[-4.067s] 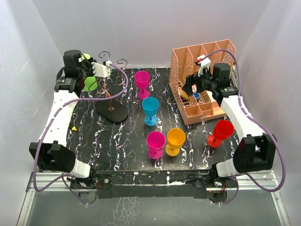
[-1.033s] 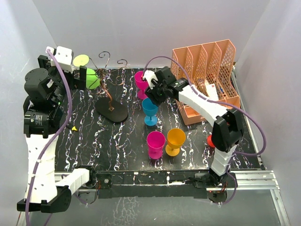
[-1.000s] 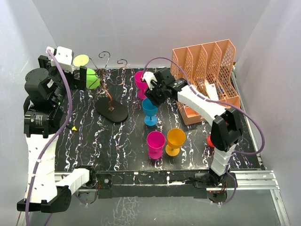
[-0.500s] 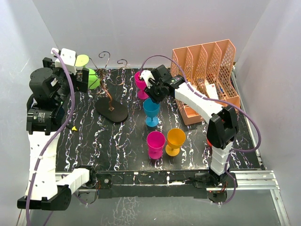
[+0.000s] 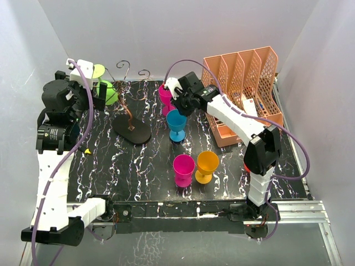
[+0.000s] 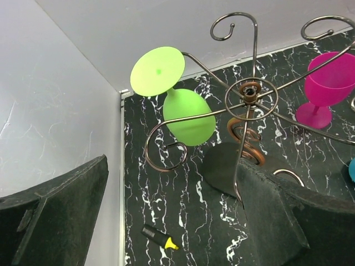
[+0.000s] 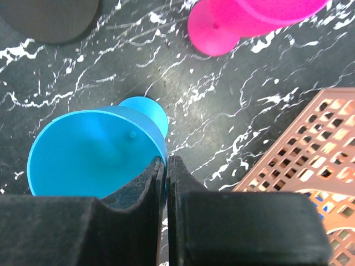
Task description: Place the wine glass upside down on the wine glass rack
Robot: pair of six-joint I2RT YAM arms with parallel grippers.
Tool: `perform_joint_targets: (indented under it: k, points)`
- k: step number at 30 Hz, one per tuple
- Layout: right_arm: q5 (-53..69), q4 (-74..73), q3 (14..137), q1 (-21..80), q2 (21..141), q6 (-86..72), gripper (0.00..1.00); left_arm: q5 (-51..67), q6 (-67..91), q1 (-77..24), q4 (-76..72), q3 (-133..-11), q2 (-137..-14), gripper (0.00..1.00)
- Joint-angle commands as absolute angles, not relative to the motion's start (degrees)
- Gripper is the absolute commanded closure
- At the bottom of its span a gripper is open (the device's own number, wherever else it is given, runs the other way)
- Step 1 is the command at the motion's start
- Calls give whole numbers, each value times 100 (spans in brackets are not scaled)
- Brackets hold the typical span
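Right wrist view: right gripper point(image 7: 165, 160) jaws nearly together, only a slit between them, and the rim wall of the blue wine glass point(image 7: 94, 149) runs into that slit, so it looks pinched by the rim. The glass hangs upright just above the black marbled table point(image 7: 183, 94), foot down, mid-table, well apart from the wine glass rack point(image 5: 133, 132) and just in front of a pink glass point(image 7: 222, 22). The peach organizer point(image 7: 299, 144) is near on the other side. The left gripper point(image 6: 173, 166) is wide open, holding nothing, and hovers by the rack. A green wine glass point(image 6: 188, 116) already hangs there bowl-down, its foot caught in one wire arm. Risks, as a judgement: an edge pinch on smooth plastic is a thin hold, so the blue glass may swivel or slip when lifted and flipped. The pink glass is close enough to get clipped on the way up. The foot has to slide between thin curled wires, so a poor angle means it drops. Bumping the rack could shake the green glass loose or tip the stand, and the left arm crowds that side. The blue glass is opaque matte plastic with a wide bowl, short stem and round foot. It looks light and undamaged.
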State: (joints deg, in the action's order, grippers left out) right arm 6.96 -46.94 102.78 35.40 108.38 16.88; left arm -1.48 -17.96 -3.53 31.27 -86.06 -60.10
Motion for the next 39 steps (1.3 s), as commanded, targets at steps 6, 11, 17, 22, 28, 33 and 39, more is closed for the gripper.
perform_joint_targets:
  k: [6,11,17,22,28,33,39]
  points:
    - [518,-4279,11327,3211,10209,1855,92,-272,-1640,-326,2912,-8533,-5795,3]
    - [491,-3631,11608,2937,9651,1728,92,383,-1361,-325,2970,-8825,-5881,3]
    - [405,-2748,11655,2917,9100,1503,92,1597,-754,-335,2991,-9341,-6326,3]
    - [492,-2764,12120,2918,9062,1325,92,2140,-251,-358,2866,-9782,-6765,3]
    - [576,-2776,12366,2915,9058,1202,92,2494,292,-509,2747,-10445,-7321,5]
    - [681,-2904,12764,2918,9243,1053,92,2677,879,-668,2483,-10728,-7607,6]
    - [1067,-2981,12871,2918,9321,715,92,2818,1300,-911,2262,-10707,-7737,6]
